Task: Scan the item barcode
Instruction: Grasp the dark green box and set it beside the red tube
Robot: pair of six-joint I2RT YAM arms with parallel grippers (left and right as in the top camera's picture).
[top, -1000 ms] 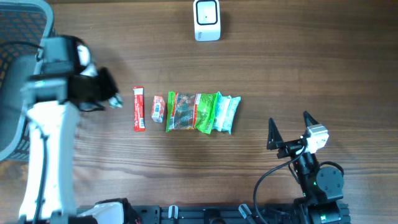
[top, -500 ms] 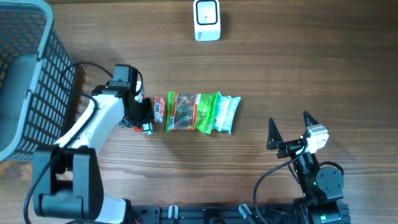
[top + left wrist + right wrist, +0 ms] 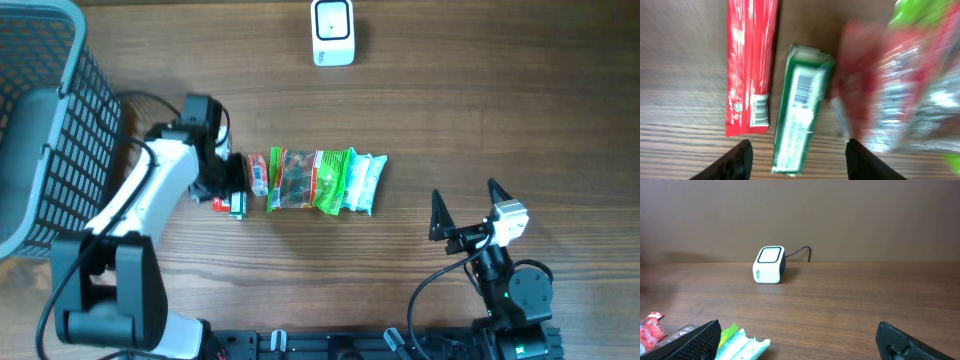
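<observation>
Snacks are lying in a row across the middle of the wooden table [image 3: 480,110], and the left gripper [image 3: 800,161] is hanging low over the left end of that row, its arm reaching in from beside the grey mesh basket [image 3: 60,130]. From the left wrist camera its two dark fingertips [image 3: 740,161] are standing apart, straddling the near end of a narrow green box [image 3: 801,107] with bare wood showing on either side, so nothing is being gripped. The box is lying flat with a white barcode label facing up. Just to its left a long red stick packet [image 3: 751,60] is lying almost parallel, a small barcode near its lower end; to its right a blurred red-and-white wrapper [image 3: 860,85] is sitting close by, with green bags [image 3: 320,180] beyond. The white scanner [image 3: 332,32] is standing well apart, at the far edge of the table. The right gripper [image 3: 464,190] is resting at the near right, fingers spread wide and holding nothing, facing the scanner.
</observation>
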